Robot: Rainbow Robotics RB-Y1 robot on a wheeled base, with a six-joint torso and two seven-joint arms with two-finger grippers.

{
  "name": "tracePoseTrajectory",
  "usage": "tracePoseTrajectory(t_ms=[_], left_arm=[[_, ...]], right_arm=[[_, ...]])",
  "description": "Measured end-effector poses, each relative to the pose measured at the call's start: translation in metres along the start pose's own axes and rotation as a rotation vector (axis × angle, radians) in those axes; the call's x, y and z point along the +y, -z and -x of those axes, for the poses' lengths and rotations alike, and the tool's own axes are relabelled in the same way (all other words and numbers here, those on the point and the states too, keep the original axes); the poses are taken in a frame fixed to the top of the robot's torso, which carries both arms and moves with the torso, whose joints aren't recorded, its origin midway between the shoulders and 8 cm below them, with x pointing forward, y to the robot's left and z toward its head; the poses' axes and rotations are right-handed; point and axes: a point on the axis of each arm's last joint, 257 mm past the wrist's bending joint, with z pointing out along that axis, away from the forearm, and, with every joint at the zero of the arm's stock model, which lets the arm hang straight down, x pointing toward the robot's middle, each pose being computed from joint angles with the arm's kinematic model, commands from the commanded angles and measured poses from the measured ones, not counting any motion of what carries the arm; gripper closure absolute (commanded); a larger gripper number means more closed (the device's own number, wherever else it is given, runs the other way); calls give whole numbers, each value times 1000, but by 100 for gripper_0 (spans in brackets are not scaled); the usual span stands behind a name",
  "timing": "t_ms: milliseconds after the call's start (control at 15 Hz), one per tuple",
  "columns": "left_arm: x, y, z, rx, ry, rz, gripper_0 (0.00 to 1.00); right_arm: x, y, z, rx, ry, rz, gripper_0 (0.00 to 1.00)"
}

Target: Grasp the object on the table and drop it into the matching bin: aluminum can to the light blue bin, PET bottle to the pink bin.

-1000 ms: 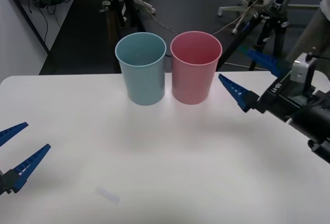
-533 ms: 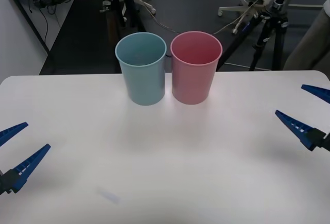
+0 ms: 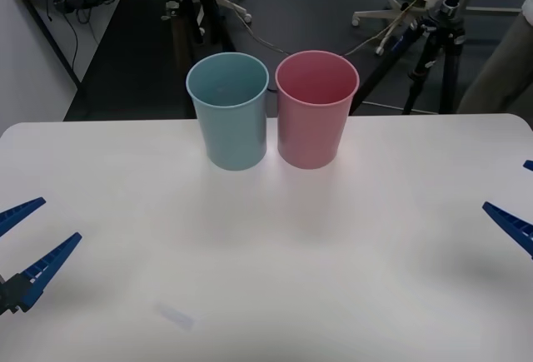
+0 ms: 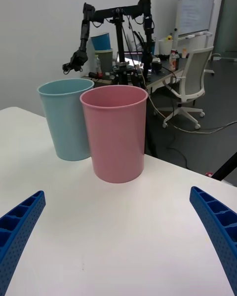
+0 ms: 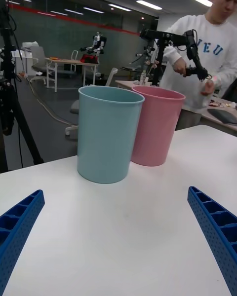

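White table (image 3: 266, 295), two bins (image 3: 227, 112).

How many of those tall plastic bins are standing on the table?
2. The light blue bin stands at the table's far edge, and the pink bin is right beside it, on the robot's right. Nothing could hide another.

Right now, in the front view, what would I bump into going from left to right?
The open left gripper with blue ribbed fingers → the tall light blue plastic bin → the tall pink plastic bin touching it → the open right gripper, all over the flat white table.
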Motion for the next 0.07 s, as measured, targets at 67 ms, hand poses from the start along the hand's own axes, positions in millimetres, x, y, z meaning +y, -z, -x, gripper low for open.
tracePoseTrajectory(t_ms=[67], left_arm=[[0, 0, 0, 0, 0, 0, 0]], right_arm=[[0, 1, 0, 1, 3, -1, 0]])
